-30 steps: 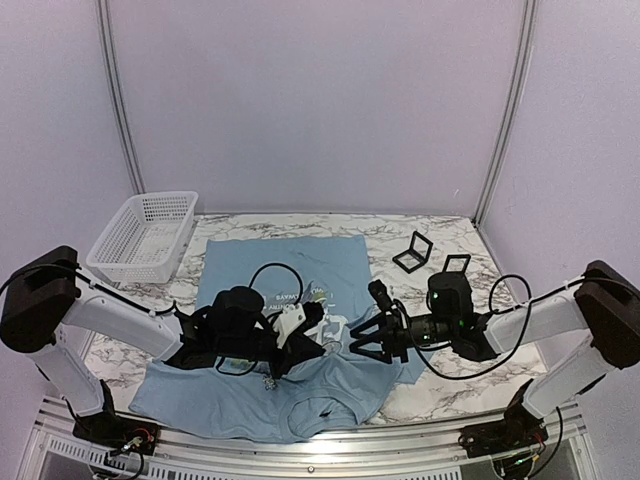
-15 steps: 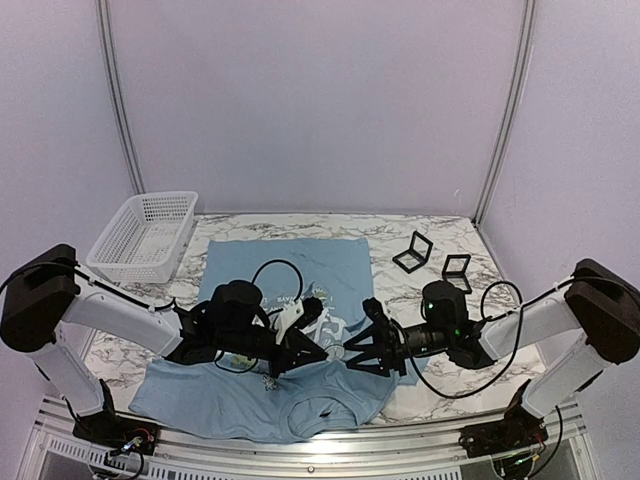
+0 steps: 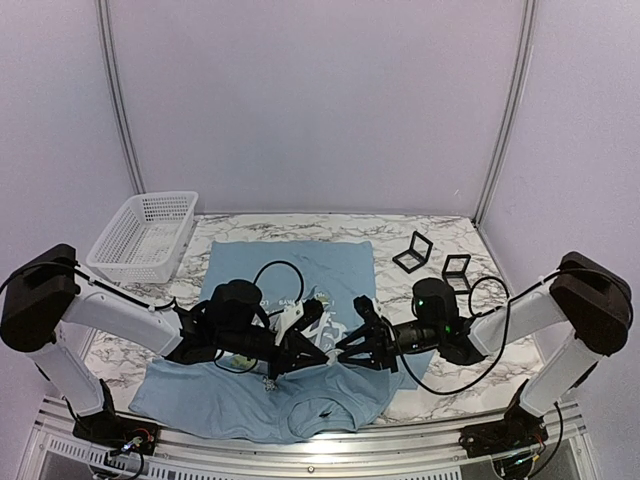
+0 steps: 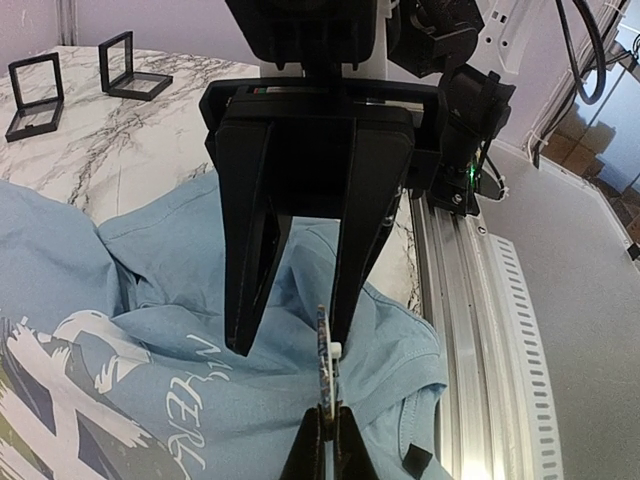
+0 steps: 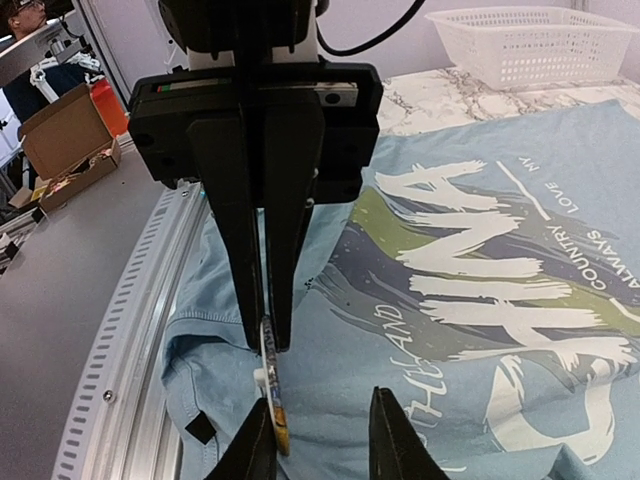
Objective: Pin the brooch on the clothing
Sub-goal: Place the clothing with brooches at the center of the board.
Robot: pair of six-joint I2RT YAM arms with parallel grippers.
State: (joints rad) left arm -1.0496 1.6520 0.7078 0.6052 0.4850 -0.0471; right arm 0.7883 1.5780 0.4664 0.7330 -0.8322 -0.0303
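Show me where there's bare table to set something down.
Bare marble behind the shirt, between basket and black cases; more right of the shirt. Crowded mid-shirt: left gripper and right gripper meet at the brooch.

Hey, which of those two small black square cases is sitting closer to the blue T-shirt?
The left case in the overhead view, standing just off the T-shirt at its right edge. The other case lies further right, beyond it.
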